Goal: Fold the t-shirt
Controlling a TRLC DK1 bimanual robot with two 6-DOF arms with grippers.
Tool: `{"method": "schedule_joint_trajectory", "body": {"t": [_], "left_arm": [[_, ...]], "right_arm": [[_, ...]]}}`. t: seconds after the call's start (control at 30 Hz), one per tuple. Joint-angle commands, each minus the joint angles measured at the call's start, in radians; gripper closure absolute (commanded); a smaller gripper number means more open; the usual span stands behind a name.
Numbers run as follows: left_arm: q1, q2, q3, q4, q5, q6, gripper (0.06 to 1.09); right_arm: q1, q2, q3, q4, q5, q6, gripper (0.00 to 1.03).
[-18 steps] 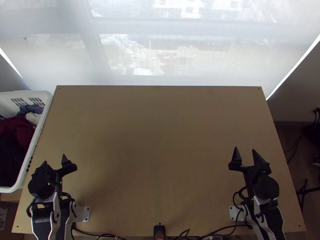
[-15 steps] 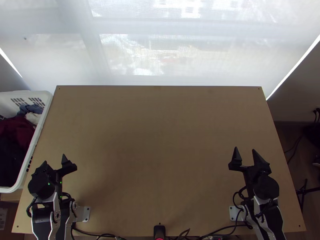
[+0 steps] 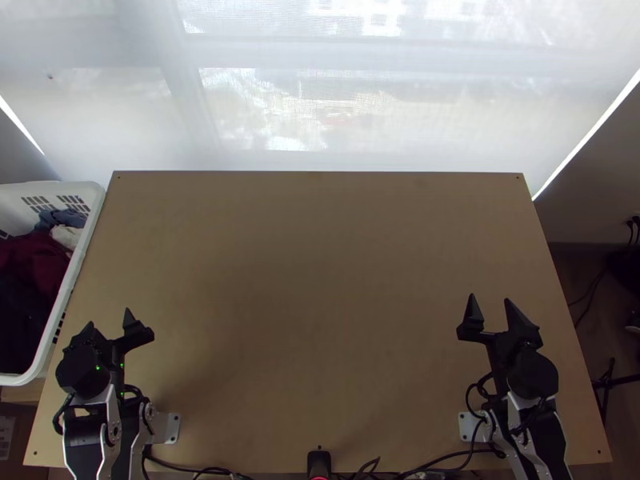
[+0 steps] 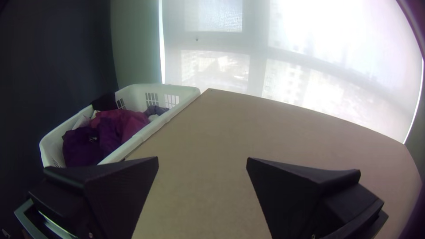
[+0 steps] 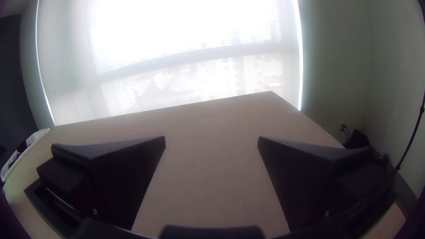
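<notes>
A: ok so what are the arms doing?

B: Left arm (image 3: 92, 436) is tucked in at the near left, its left gripper (image 3: 110, 318) low over the table (image 3: 320, 280), aimed at the far side and angled a touch right. Fingers (image 4: 119, 194) are spread wide, holding nothing. Right arm (image 3: 528, 432) is folded up at the near right, with its right gripper (image 3: 490, 298) aimed far and a bit left. Same deal, big gap, nothing in it.

A: And the t-shirt? Which way's it pointing?

B: Honestly can't tell which piece it is. There's a bunched pile in the white laundry basket (image 3: 89, 232) just beside the table's left edge: maroon cloth (image 3: 44, 256), darker cloth (image 3: 20, 324) nearer, blue-grey cloth (image 3: 60, 218) toward the far end. All crumpled, so I can't call a direction or long axis for the shirt.

A: Anything in the way?

B: The basket's raised side wall is between the pile and the tabletop, near the left gripper. Black cables (image 3: 448, 462) run along the near edge between the arm bases, by a small black device (image 3: 319, 464). Sheer blind (image 3: 336, 112) past the far edge.
</notes>
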Motion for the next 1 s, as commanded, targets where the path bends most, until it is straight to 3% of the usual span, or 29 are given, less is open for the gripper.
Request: {"method": "schedule_joint_trajectory", "body": {"t": [0.0,0.73,0.97], "left_arm": [[0.0,0.0,0.001,0.0,0.0,-0.002,0.11],[0.0,0.0,-0.001,0.0,0.0,-0.002,0.11],[0.0,0.0,-0.001,0.0,0.0,0.0,0.11]], "right_arm": [[-0.001,0.0,0.0,0.0,0.0,0.0,0.05],[-0.024,0.003,-0.001,0.002,0.011,-0.029,0.05],[-0.024,0.002,-0.001,-0.024,0.029,0.072,0.05]]}}
